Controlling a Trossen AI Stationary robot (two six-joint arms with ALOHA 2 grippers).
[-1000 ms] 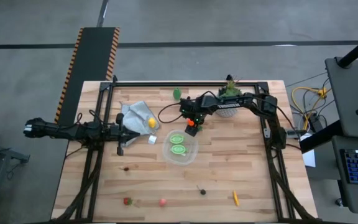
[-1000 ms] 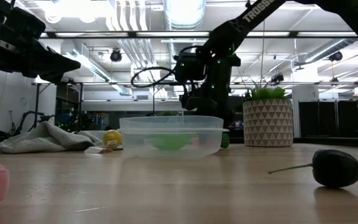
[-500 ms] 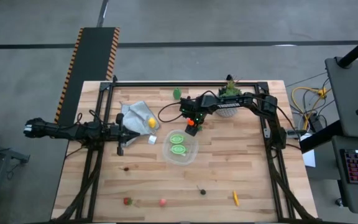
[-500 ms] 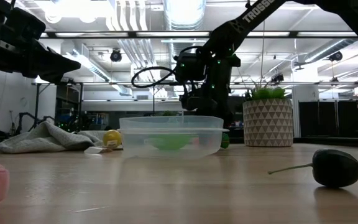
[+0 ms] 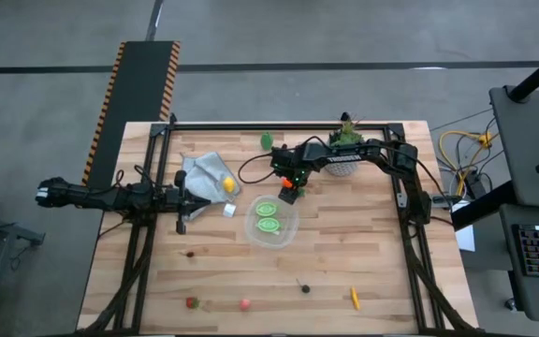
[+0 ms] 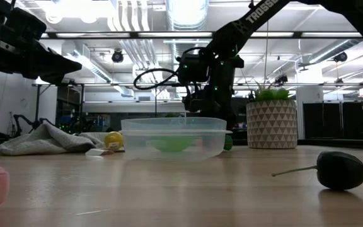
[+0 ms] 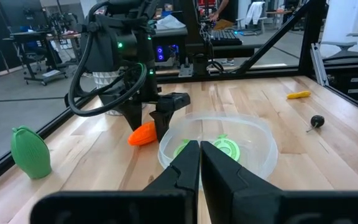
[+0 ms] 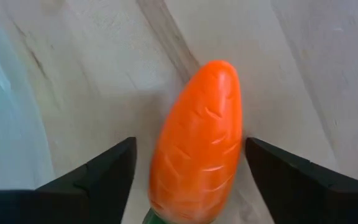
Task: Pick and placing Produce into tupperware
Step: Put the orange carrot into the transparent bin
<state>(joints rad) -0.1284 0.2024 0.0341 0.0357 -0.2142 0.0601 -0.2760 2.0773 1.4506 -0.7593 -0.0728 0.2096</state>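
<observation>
Two green slices [image 5: 268,215] already sit in the tupperware [image 5: 288,232], mid worktop [image 5: 363,253]. Right gripper [image 5: 288,189] is down at the container's far rim, fingers spread wide with the orange carrot [image 8: 197,143] lying between them on the wood; gaps show on both sides of it in the right wrist view, so not clamped. Carrot [image 7: 143,133] is just beside the tupperware wall [image 7: 253,121], outside it.

Left gripper [image 7: 199,163] hangs over the worktop's left part, near the grey cloth [image 5: 202,173], fingers pressed together, holding nothing, pointed at the container.

Other produce: yellow piece [image 5: 228,184] on the cloth, green piece [image 5: 266,141] near the far edge, dark stemmed piece [image 5: 304,287], yellow stick [image 5: 354,299], pink piece [image 5: 244,303] and red piece [image 5: 192,301] all strung along the near edge, small dark one [image 5: 190,252] left of the container. White cube [image 5: 229,211] sits between cloth and tupperware.

Potted plant [image 5: 345,154] stands at the far edge, close behind the right arm. Open wood right of the container and between it and the near-edge pieces.
</observation>
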